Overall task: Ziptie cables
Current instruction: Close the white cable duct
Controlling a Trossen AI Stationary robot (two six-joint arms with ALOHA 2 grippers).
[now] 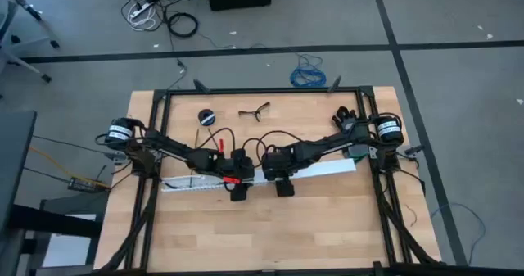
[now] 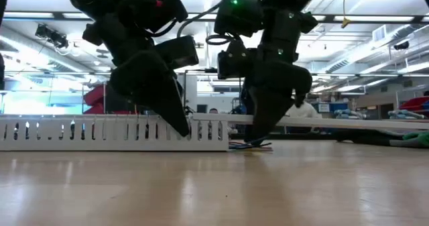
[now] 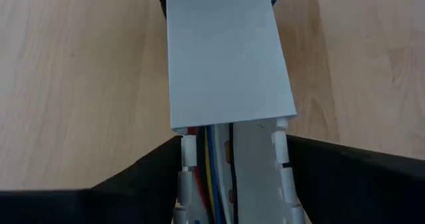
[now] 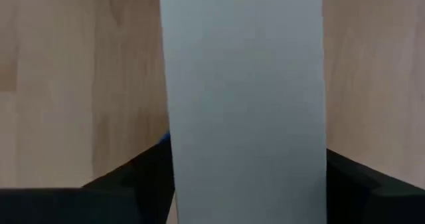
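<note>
The cables (image 3: 211, 159) are laid in the slotted strip (image 1: 196, 183); its cover (image 3: 226, 51), at 3 o'clock, is only just started on. Each tool's state cannot be told; tying remains.

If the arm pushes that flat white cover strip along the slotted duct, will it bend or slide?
The cover strip looks flat and straight, so probably stiff. Its smooth face suggests it slides easily along the slotted duct. Being thin, it likely weighs little.

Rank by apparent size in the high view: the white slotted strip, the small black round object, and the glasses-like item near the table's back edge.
1. White slotted strip, with its flat cover, by far the longest.
2. Glasses-like item.
3. Small black round object.
The last two look close in size, so their order is unsure.
</note>
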